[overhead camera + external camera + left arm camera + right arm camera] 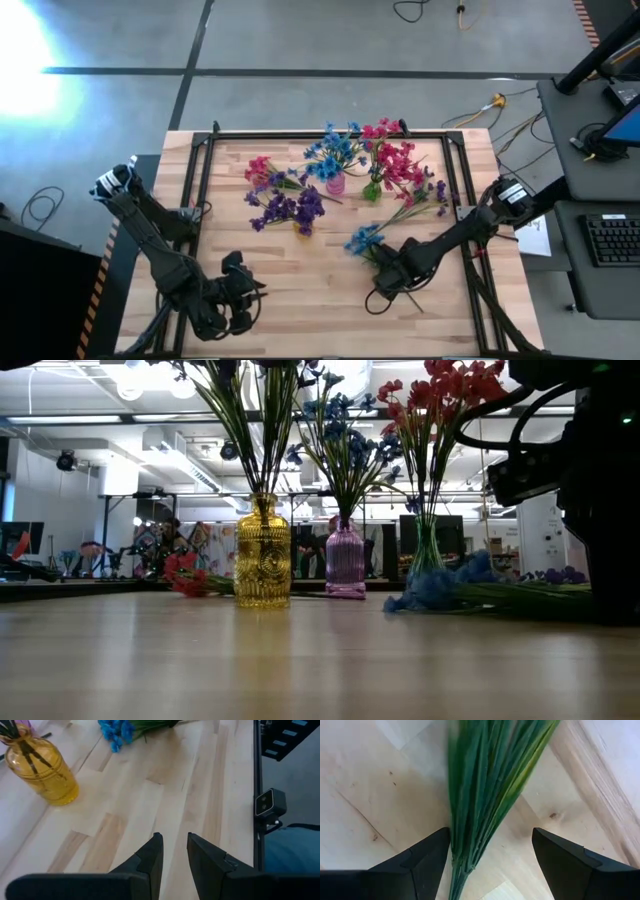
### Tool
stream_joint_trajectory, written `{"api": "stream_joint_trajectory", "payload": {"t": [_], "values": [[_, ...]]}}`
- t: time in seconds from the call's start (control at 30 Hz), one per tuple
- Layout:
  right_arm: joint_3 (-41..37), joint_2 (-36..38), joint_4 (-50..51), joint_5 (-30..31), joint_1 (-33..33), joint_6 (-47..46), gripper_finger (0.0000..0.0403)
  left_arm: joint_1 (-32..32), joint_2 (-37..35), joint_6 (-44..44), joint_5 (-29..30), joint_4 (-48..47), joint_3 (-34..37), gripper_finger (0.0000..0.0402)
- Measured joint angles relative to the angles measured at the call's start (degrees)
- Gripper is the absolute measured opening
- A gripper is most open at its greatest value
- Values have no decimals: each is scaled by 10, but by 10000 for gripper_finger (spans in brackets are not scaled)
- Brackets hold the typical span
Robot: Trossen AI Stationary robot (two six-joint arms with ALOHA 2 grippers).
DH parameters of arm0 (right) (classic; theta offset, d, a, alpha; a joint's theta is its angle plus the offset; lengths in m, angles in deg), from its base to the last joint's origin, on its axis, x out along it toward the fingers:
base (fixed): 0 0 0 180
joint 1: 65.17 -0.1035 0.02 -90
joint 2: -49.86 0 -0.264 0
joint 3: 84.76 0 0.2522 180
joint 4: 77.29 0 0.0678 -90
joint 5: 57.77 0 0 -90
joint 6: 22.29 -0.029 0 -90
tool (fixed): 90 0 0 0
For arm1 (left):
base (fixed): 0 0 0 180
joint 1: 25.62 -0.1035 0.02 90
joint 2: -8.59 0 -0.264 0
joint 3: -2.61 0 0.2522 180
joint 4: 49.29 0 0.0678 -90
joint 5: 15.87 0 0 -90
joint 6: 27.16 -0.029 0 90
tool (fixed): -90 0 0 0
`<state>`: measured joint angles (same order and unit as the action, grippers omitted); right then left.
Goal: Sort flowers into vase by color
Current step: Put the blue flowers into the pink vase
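Note:
Three vases stand mid-table: a yellow vase (pixel 303 229) with purple flowers, a pink-purple vase (pixel 335 185) with blue ones and a clear green vase (pixel 372 191) with red ones. A blue sprig (pixel 364 240) lies flat on the wood, its green stems (pixel 485 780) running between the open fingers of my right gripper (pixel 491 837), which points down over them. A red-pink sprig (pixel 262 172) and a purple sprig (pixel 430 196) also lie loose on the table. My left gripper (pixel 175 840) hovers near the table's near left corner, its fingers a narrow gap apart with nothing between them. My right gripper straddles the blue sprig's bundled stems (pixel 470 835) from above, its fingers set across them. The stems pass right beside one finger (pixel 432 852); whether they touch it I cannot tell. The sprig lies flat on the table.
A black rail frames the table (pixel 205 190). Bare wood lies between the vases and the near edge (pixel 320 300). A small camera block (pixel 270 802) sits at the table's edge. Desks, a keyboard and cables stand beyond the right side (pixel 610 240).

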<state>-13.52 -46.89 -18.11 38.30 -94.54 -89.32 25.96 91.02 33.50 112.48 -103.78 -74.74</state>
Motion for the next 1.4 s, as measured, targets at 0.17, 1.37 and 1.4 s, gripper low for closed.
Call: {"api": "stream_joint_trajectory", "payload": {"t": [0.17,1.37,1.4], "values": [[-1,3,0,0,0,1,292,0,11,0,10,20,0,84],[-18,207,76,105,-13,2,23,0,30,1,64,56,0,116],[-18,222,77,117,-17,2,23,0,30,1,66,56,0,116]]}}
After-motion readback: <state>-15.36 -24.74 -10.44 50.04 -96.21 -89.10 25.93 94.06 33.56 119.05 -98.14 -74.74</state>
